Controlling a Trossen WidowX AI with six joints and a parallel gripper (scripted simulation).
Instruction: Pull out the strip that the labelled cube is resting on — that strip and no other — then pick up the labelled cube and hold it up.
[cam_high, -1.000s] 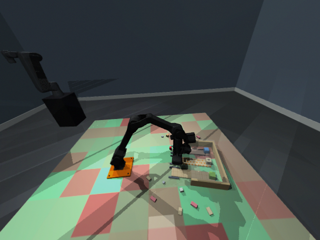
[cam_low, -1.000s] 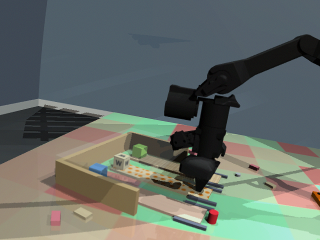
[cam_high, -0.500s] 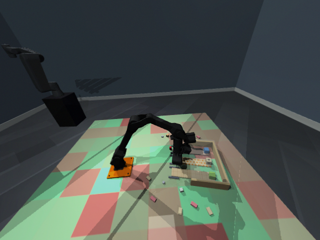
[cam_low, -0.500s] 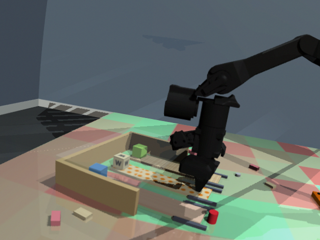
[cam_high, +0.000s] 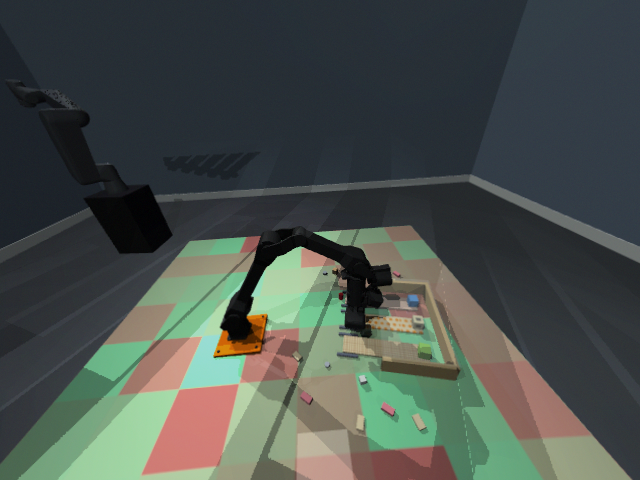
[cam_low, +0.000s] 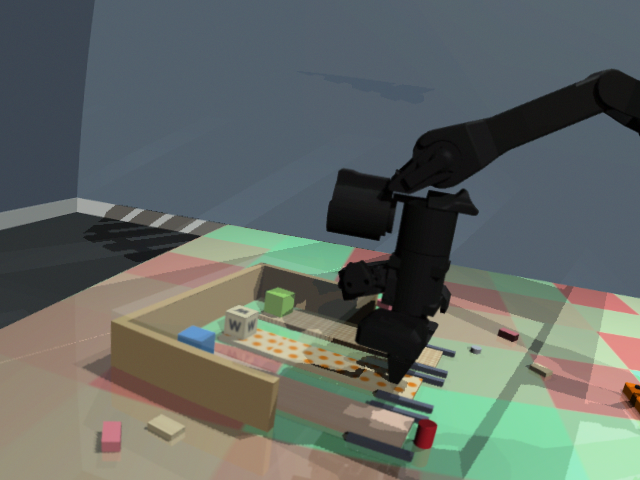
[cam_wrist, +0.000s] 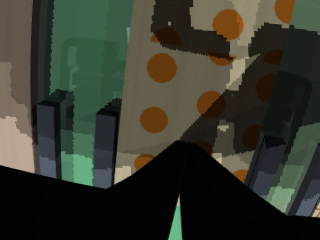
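Observation:
The labelled cube (cam_high: 418, 322) (cam_low: 240, 322), white with a dark W, rests on the far end of the orange-dotted strip (cam_high: 387, 324) (cam_low: 289, 348) (cam_wrist: 185, 90), inside the walled tray. My gripper (cam_low: 397, 379) (cam_wrist: 183, 152) is shut, with nothing seen between its fingers. It points down over the near end of the dotted strip, between the dark guide rails on either side. In the exterior view the fingertips look very close to the strip; whether they touch it cannot be told. The gripper hides part of the strip in the wrist view.
The tray wall (cam_high: 436, 325) (cam_low: 191, 382) surrounds the far ends. A green cube (cam_high: 424, 350) (cam_low: 279, 302) and a blue cube (cam_high: 413, 300) (cam_low: 196, 338) sit on either side of the labelled cube. A red cylinder (cam_low: 425, 434) stands by the pale pink strip (cam_low: 336, 403). Several small blocks lie outside.

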